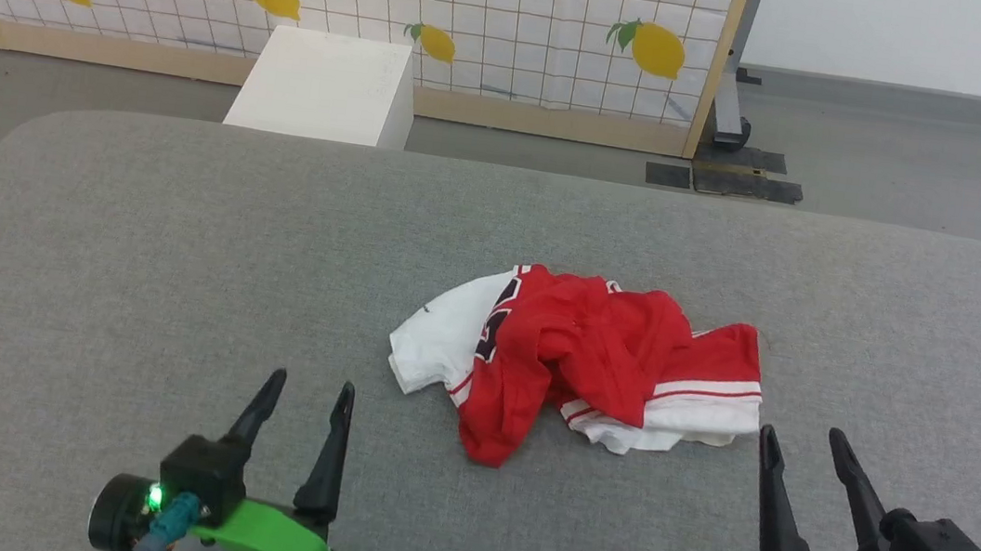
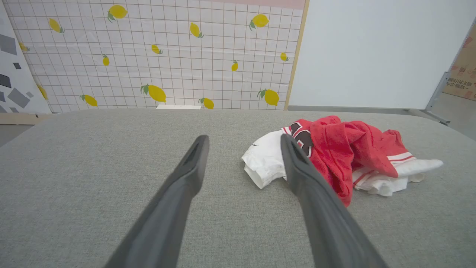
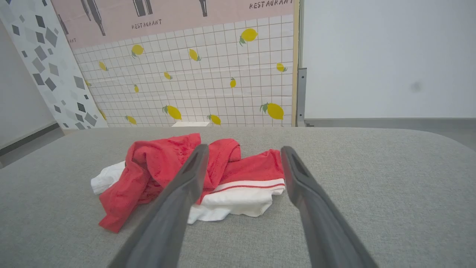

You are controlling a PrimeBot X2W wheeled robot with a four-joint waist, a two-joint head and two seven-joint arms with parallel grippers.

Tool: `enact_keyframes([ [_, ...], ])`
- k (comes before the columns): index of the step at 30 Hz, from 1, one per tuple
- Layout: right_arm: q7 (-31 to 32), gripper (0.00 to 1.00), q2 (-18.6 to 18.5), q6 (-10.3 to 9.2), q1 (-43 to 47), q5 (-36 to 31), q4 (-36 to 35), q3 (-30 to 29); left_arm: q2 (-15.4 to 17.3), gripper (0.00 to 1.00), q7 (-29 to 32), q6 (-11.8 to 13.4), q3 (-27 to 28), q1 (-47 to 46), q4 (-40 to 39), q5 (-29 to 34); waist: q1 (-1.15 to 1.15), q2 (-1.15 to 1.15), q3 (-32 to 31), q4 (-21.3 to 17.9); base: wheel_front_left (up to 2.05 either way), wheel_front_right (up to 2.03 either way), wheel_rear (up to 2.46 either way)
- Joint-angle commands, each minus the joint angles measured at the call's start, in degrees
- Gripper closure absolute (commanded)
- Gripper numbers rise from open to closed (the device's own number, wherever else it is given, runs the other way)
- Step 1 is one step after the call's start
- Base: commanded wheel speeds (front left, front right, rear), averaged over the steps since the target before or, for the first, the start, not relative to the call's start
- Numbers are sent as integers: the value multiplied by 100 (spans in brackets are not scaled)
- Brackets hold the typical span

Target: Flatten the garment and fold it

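Flattening not yet begun: the garment (image 1: 578, 361) lies crumpled mid-frame, both grippers' fingers (image 1: 328, 452) spread empty; next, reach its edges.

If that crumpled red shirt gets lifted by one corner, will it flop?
Probably flop: the garment lies in soft, rumpled folds, so it should drape and unfurl. It looks thin, so likely light. Pushed, it would likely bunch on the grey fabric table rather than slide.
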Motion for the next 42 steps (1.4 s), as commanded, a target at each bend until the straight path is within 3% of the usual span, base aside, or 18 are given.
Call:
enact_keyframes([
  [1,-34,0,1,-9,62,35,20,26,-46,0,-20,-42,48,77,-25,92,0,0,-9,-9,0,0,0],
  [12,-34,0,1,-9,40,85,10,100,-183,0,-20,-241,166,81,65,342,0,0,80,-138,0,0,0],
  [16,-34,0,1,-9,-59,70,-54,111,-91,0,142,-406,-41,-295,396,341,0,0,321,-278,0,0,0],
  [24,-34,0,1,-9,-427,82,-256,244,440,0,2016,-587,-790,-2209,1026,4,0,0,1039,-792,0,0,0],
  [34,-34,0,1,-9,-745,251,-424,413,1476,0,4322,-593,-2003,-4139,2093,-1710,0,0,1559,-1389,0,0,0],
  [37,-34,0,1,-9,-778,302,-431,459,1694,0,4796,-593,-2312,-4315,2444,-1971,0,0,1640,-1493,0,0,0],
  [42,-34,0,1,-9,-775,340,-444,460,1831,0,4976,-594,-2671,-4327,2756,-2309,0,0,1711,-1528,0,0,0],
])
